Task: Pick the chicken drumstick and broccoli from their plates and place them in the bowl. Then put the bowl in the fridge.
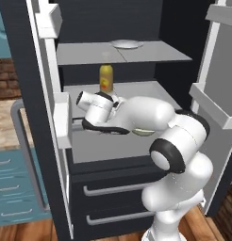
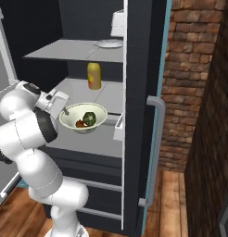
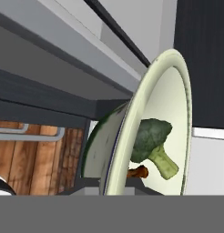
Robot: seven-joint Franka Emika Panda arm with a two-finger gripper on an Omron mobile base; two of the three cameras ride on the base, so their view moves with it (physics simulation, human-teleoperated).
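the bowl (image 2: 83,118), holding broccoli (image 2: 89,118) and chicken drumstick (image 2: 79,123), hangs just above the fridge's lower shelf (image 2: 95,139), the gripper (image 2: 65,110) clamped on its left rim. keep it level, lower gently, then release.

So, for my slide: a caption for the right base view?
Hand grips the bowl, holding broccoli and drumstick, at the fridge shelf.

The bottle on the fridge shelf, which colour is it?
The bottle is yellow-orange; right base view.
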